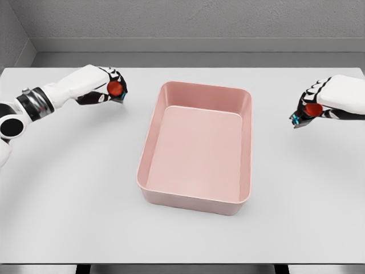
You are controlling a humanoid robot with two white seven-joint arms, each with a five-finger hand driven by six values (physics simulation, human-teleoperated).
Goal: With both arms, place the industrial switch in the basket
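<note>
- The pink basket (197,149) sits mid-frame on the white table (68,194), open side up.
- Upper left: the left hand (108,85) is curled around a red-capped switch (116,88), left of the basket.
- Right edge: the right hand (319,103) grips another switch (311,109) with a red button, well apart from the basket.

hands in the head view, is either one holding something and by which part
Each holds a small red-topped switch: left hand on one, right hand on another, fingers wrapped around the body. Basket holds nothing.
</note>
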